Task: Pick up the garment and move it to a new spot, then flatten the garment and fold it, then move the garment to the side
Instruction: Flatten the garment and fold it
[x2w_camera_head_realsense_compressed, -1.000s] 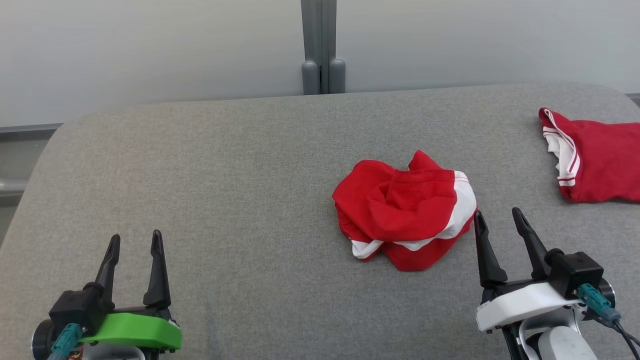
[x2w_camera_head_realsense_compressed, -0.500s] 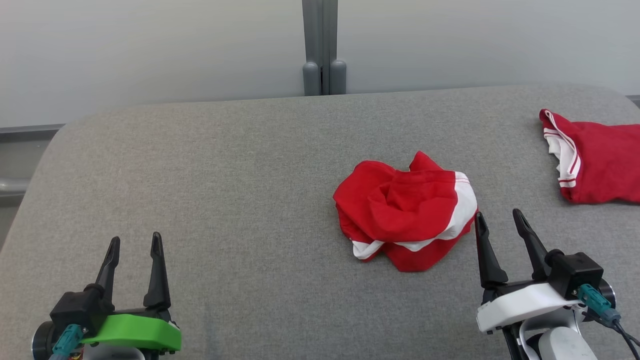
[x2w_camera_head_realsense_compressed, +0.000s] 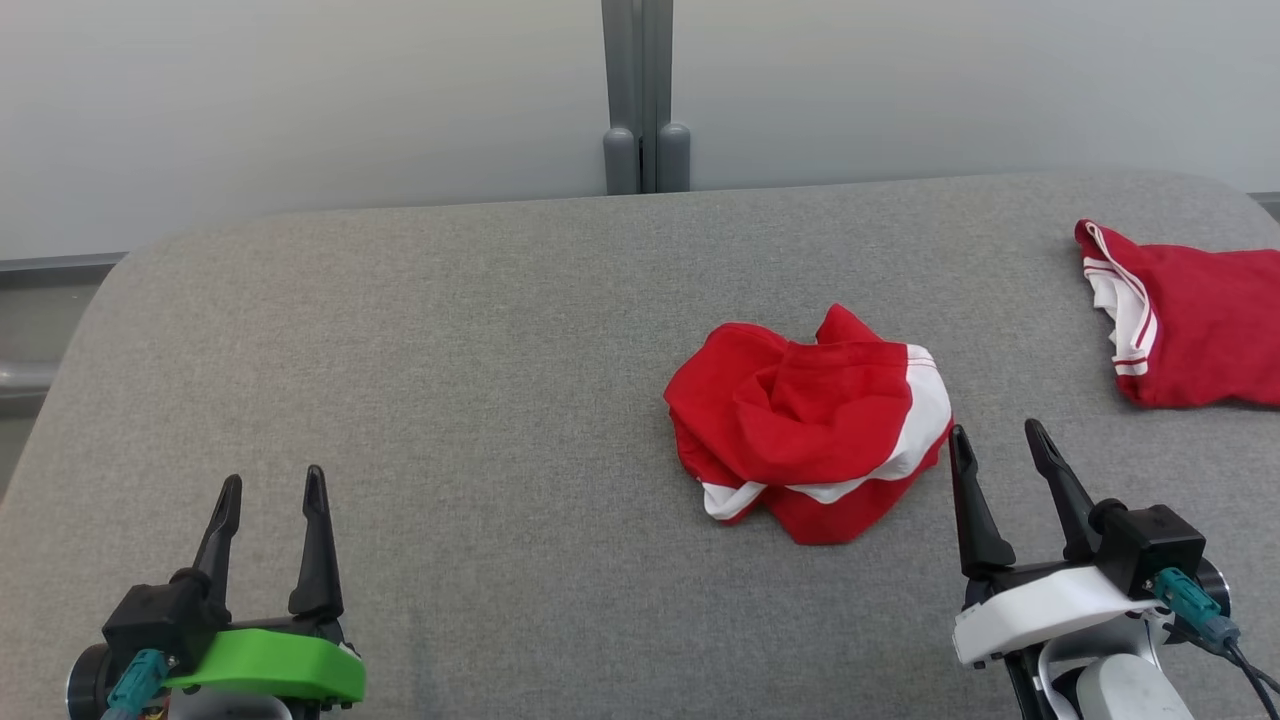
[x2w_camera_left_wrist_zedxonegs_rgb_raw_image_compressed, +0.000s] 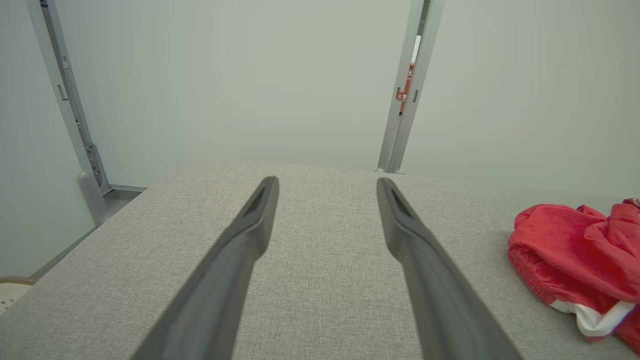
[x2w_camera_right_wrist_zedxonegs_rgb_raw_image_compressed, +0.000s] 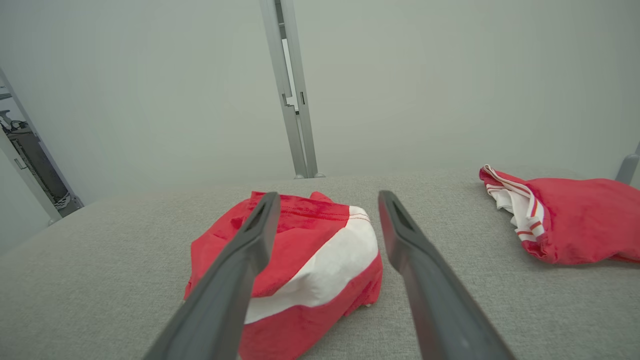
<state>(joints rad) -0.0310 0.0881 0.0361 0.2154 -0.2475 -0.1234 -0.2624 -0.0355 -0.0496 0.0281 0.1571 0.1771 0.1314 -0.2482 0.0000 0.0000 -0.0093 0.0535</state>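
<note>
Garment (x2w_camera_head_realsense_compressed: 808, 425) first: you have it crumpled in a red heap with a white band across it, lying a little right of the middle of the grey fabric surface (x2w_camera_head_realsense_compressed: 450, 350). No hand holds it.

Your right hand (x2w_camera_head_realsense_compressed: 995, 428) sits at the near right with its two dark fingers spread apart and nothing between them. Its left fingertip is just beside the heap's near-right edge; you cannot tell from these views whether it touches the cloth. In the right wrist view that hand (x2w_camera_right_wrist_zedxonegs_rgb_raw_image_compressed: 327, 197) points past the garment (x2w_camera_right_wrist_zedxonegs_rgb_raw_image_compressed: 310, 250), with the left finger crossing in front of the red cloth and the right finger over bare surface.

Your left hand (x2w_camera_head_realsense_compressed: 273, 476) is at the near left, well apart from the heap, fingers likewise spread and empty. In the left wrist view the hand (x2w_camera_left_wrist_zedxonegs_rgb_raw_image_compressed: 327, 182) has only grey fabric between its fingers, and the garment (x2w_camera_left_wrist_zedxonegs_rgb_raw_image_compressed: 575, 255) shows at the right edge.

A second red garment (x2w_camera_head_realsense_compressed: 1195, 325) with white striped trim lies at the far right of the surface, running off the picture. Beyond the far edge a grey post (x2w_camera_head_realsense_compressed: 645, 100) stands against the pale wall (x2w_camera_head_realsense_compressed: 300, 100).
</note>
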